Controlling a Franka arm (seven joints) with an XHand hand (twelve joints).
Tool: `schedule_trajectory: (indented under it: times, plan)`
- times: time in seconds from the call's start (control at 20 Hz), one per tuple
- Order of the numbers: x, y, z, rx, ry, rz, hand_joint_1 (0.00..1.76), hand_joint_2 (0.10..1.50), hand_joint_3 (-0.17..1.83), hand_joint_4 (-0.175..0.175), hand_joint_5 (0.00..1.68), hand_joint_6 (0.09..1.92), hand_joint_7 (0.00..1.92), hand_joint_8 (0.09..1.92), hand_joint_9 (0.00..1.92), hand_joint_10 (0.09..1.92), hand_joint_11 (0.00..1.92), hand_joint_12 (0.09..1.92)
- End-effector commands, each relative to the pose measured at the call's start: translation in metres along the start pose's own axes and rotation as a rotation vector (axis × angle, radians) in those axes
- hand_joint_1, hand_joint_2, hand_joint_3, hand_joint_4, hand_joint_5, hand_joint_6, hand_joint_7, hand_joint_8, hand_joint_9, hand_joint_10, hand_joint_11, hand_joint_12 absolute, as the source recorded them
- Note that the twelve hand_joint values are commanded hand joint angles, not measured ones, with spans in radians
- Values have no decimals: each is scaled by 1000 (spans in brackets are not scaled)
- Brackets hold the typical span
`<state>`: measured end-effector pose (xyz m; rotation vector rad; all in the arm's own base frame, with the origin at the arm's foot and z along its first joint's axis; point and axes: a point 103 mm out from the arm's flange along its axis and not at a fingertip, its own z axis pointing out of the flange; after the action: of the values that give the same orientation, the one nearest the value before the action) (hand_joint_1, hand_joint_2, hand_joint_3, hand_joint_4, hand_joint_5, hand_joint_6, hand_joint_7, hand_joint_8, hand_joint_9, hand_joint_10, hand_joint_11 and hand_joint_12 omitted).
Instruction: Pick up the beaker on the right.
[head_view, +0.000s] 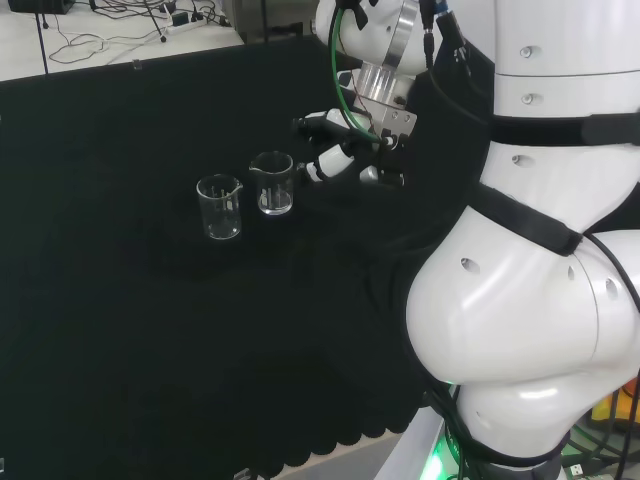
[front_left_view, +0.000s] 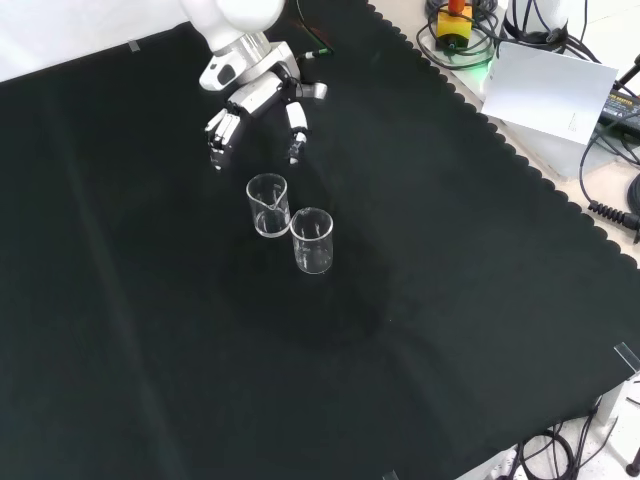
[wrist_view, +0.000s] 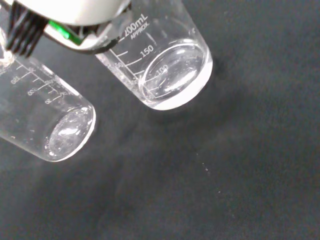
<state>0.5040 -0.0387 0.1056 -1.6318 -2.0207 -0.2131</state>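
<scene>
Two clear empty beakers stand upright close together on the black cloth. In the head view the right beaker (head_view: 272, 183) is the one nearer the hand (head_view: 335, 152); the left beaker (head_view: 220, 207) stands a little nearer the camera. The hand hovers just to the right of the right beaker, fingers relaxed and spread, touching nothing. In the front view the hand (front_left_view: 255, 98) comes in from the top, its fingertips (front_left_view: 296, 140) a short gap above the near beaker (front_left_view: 268, 204); the other beaker (front_left_view: 312, 240) stands below it. The wrist view shows a large graduated beaker (wrist_view: 170, 65) and a second one (wrist_view: 47, 120) beside it.
The arm's white links (head_view: 540, 230) stand at the head view's right. The cloth's scalloped edge (front_left_view: 520, 160) runs along the front view's right, with a white board (front_left_view: 552, 92) and cables beyond it. Open black cloth (front_left_view: 400, 330) lies around the beakers.
</scene>
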Motion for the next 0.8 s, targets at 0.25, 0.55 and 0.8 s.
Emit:
schedule_trajectory:
  times: [0.25, 0.55, 0.8]
  plan:
    - [-2, 14, 20, 13, 113, -92, 854, 487, 642, -6, 368, 87, 216, 594, 348, 616, 0, 1396]
    - [-5, 18, 28, 22, 156, -120, 848, 485, 639, -8, 365, 87, 214, 593, 349, 616, 0, 1395]
    - [-6, 21, 34, 24, 190, -145, 835, 485, 635, -8, 361, 87, 211, 591, 349, 615, 0, 1394]
